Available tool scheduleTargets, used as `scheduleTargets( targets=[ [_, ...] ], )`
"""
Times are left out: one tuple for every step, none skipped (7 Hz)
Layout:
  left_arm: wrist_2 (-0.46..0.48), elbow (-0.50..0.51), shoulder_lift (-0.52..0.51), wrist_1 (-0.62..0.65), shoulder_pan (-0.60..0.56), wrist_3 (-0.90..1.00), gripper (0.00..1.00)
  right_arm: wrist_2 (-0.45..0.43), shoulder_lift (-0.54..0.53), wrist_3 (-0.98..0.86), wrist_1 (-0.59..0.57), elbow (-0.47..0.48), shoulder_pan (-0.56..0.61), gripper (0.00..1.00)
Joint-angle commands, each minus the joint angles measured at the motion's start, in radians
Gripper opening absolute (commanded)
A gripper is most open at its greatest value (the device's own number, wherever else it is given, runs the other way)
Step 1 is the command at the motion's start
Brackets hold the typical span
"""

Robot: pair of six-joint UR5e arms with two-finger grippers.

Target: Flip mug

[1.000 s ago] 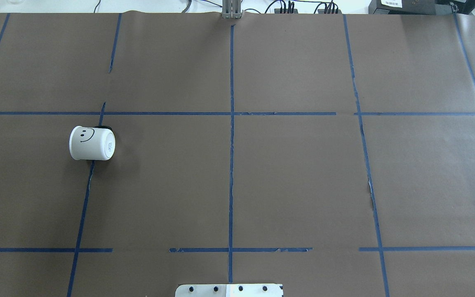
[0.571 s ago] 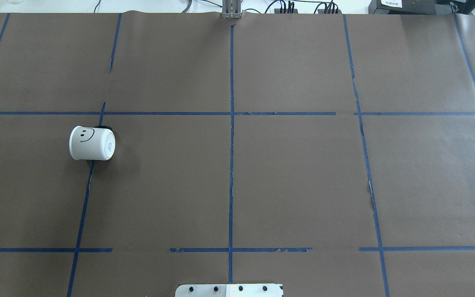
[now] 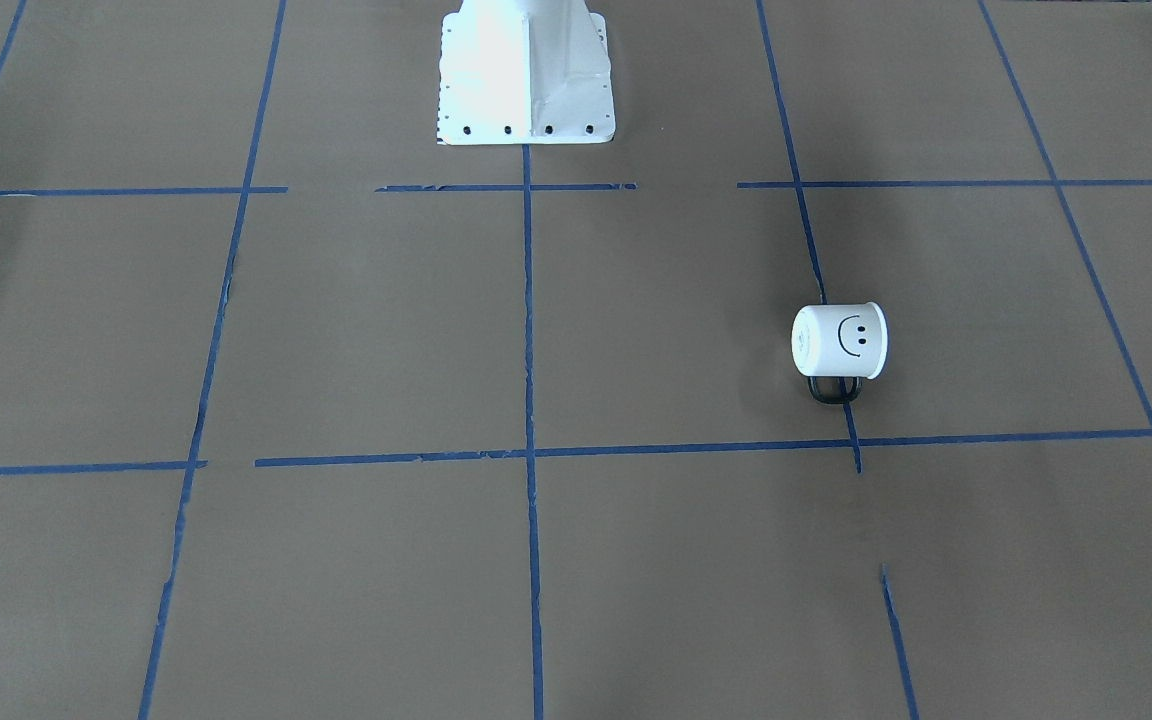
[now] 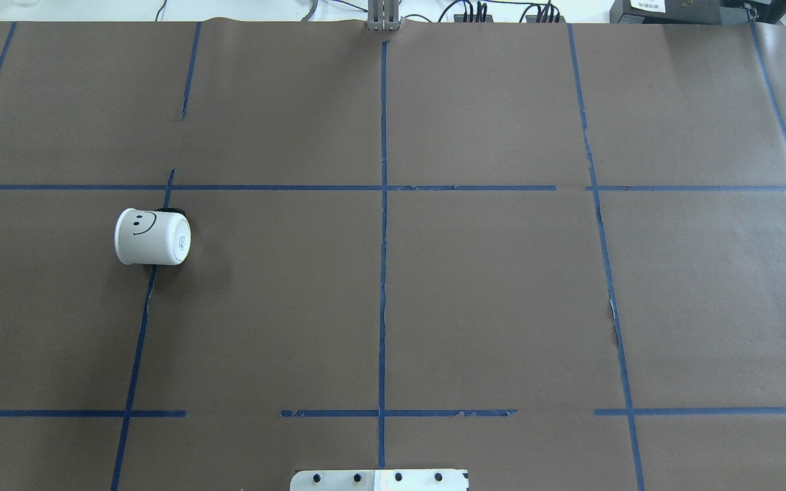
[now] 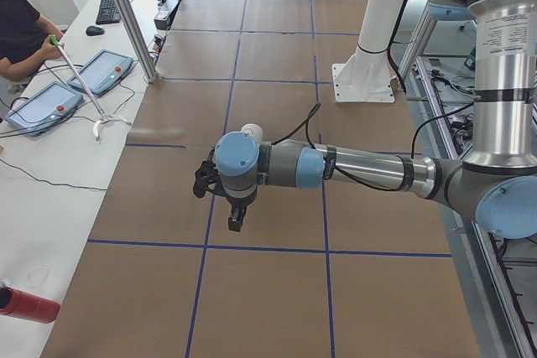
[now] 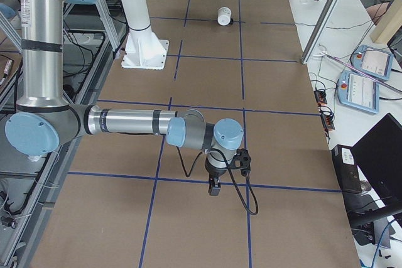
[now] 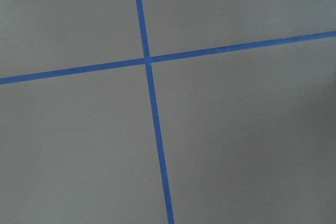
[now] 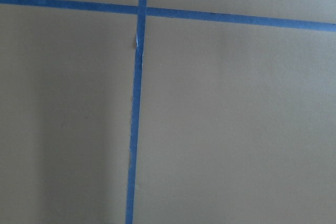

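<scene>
Left of centre, the mug (image 4: 152, 239) lies mouth leftward; left pincer (image 5: 235, 224), right pincer (image 6: 213, 187) unreadable.

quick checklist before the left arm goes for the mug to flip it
1. Mug lying on its side, no claw on it: ok.
2. Black handle exposed, not pinned under the mug: ok.
3. Left claw open: cannot tell.
4. Right claw well apart from the mug: ok.
5. Mug in the left wrist view: not ok, only blue tape on brown paper shows.
</scene>
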Motion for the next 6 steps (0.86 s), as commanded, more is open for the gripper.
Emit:
scheduleTargets(
  targets=[
    [-0.020, 0.062, -0.001, -0.302, 0.113, -0.336, 1.00, 0.000, 0.000, 0.000, 0.000, 0.001, 0.000, 1.00],
    [-0.027, 0.093, -0.001, -0.441, 0.166, -0.494, 1.00, 0.000, 0.000, 0.000, 0.000, 0.001, 0.000, 1.00],
    [-0.030, 0.113, -0.002, -0.567, 0.215, -0.663, 1.00, 0.000, 0.000, 0.000, 0.000, 0.001, 0.000, 1.00],
    [-0.032, 0.153, -0.004, -0.719, 0.260, -0.821, 1.00, 0.000, 0.000, 0.000, 0.000, 0.001, 0.000, 1.00],
    [-0.032, 0.202, -0.004, -0.878, 0.293, -0.938, 0.96, 0.000, 0.000, 0.000, 0.000, 0.000, 0.000, 1.00],
    [-0.031, 0.248, -0.019, -1.059, 0.327, -1.070, 0.96, 0.000, 0.000, 0.000, 0.000, 0.000, 0.000, 1.00]
  ],
)
